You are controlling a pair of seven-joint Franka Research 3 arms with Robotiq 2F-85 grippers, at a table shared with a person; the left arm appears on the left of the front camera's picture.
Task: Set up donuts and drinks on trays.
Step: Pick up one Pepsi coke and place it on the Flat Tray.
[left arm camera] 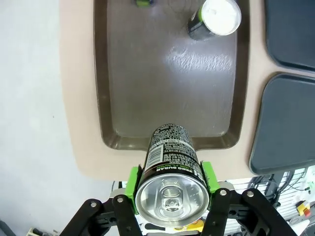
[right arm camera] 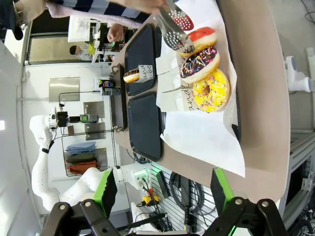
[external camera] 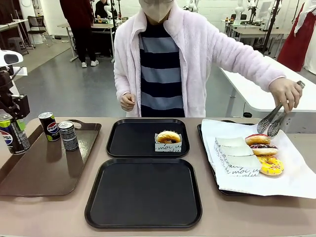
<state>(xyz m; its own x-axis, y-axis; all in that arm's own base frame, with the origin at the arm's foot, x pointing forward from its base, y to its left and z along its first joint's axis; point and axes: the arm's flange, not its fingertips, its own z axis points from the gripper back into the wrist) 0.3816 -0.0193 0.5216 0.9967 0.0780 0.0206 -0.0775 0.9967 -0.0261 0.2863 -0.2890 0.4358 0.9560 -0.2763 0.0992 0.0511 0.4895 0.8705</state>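
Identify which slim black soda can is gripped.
The slim black can clamped between the left gripper's green pads; the other two cans stand free on the glossy brown tray's far end.

The tan surface [external camera: 44, 217] carries four trays lying flat, close together but not overlapping. A glossy brown tray [external camera: 54, 170] with cut-out handles sits at the robot's left. In the middle, the far black tray [external camera: 131, 140] lies just behind the near black tray [external camera: 143, 195], and at the right is a dark paper-lined tray [external camera: 228, 192], its white sheet [external camera: 296, 182] spilling over the rim.
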